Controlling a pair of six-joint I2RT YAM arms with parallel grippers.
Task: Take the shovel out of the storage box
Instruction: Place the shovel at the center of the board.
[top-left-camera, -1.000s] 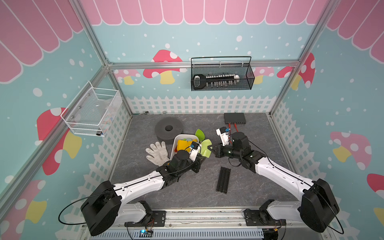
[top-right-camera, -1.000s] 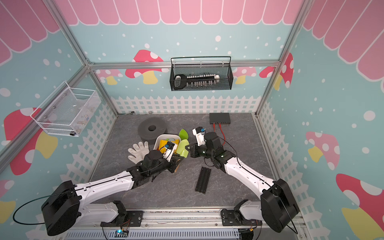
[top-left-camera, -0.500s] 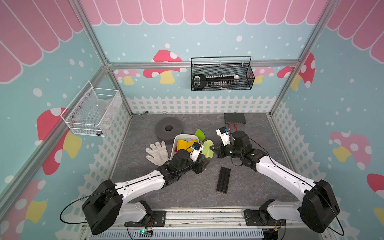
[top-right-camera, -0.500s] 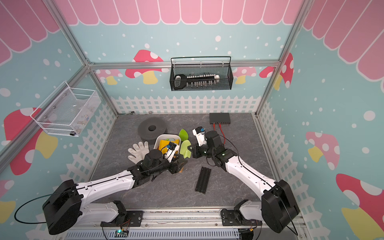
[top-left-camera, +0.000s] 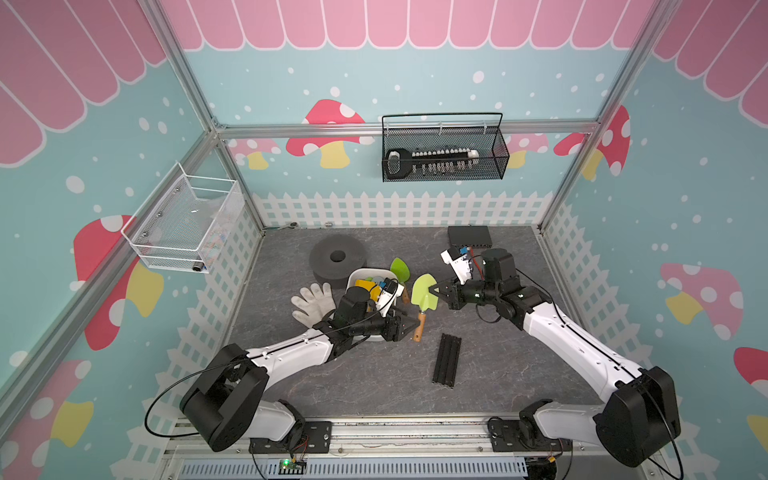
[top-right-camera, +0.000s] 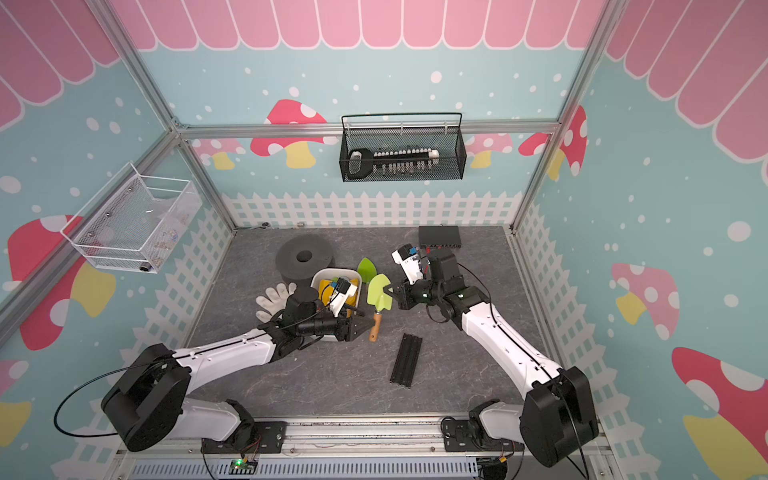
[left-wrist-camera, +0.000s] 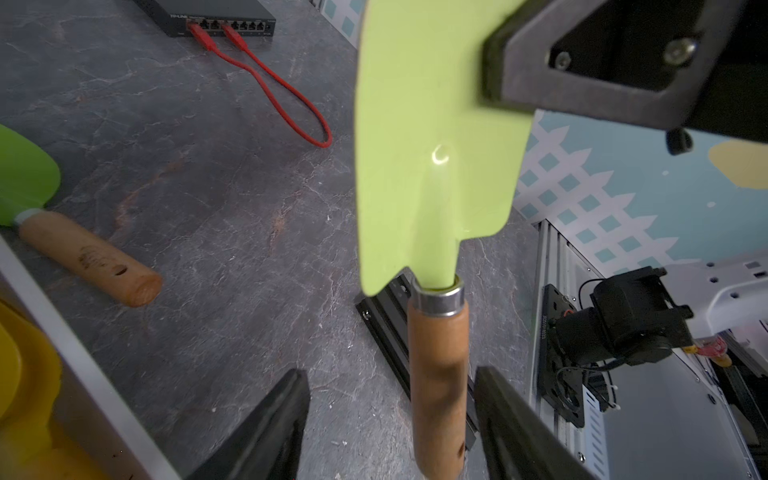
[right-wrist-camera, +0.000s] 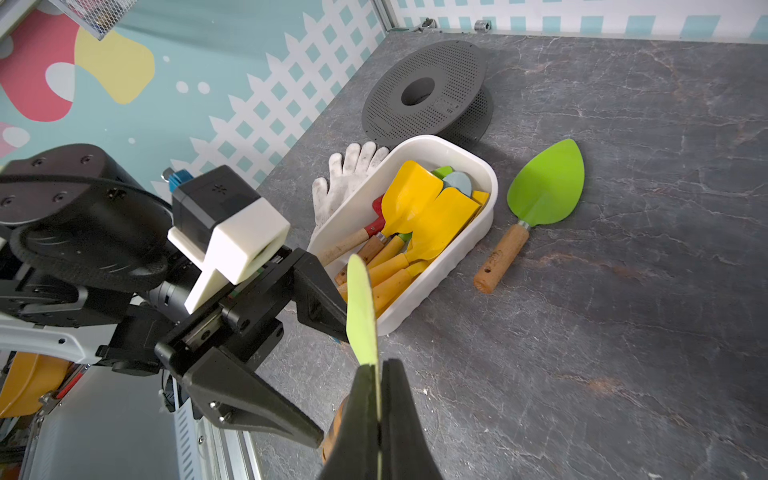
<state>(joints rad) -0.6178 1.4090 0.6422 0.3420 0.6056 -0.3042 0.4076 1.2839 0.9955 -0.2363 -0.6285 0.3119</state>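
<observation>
A lime-green shovel (top-left-camera: 424, 293) with a wooden handle (left-wrist-camera: 438, 374) hangs just right of the white storage box (top-left-camera: 370, 271), outside it. My right gripper (top-left-camera: 432, 291) is shut on the edge of its blade, seen edge-on in the right wrist view (right-wrist-camera: 361, 307). My left gripper (left-wrist-camera: 390, 374) stands open round the handle, with a gap on both sides. Several yellow shovels (right-wrist-camera: 415, 208) lie in the storage box (right-wrist-camera: 440, 266). A darker green leaf-shaped shovel (right-wrist-camera: 544, 191) lies on the table beside the box.
White gloves (top-left-camera: 311, 303) and a grey perforated disc (top-left-camera: 337, 257) lie left of and behind the box. A black rail (top-left-camera: 446, 359) lies in front, a network switch (top-left-camera: 469, 237) at the back. A black mesh basket (top-left-camera: 442, 153) and a white wire basket (top-left-camera: 187, 224) hang on the walls.
My left gripper has opened and let go of the shovel's handle. The right gripper stays shut on the blade and the shovel has shifted a little to the right and turned.
</observation>
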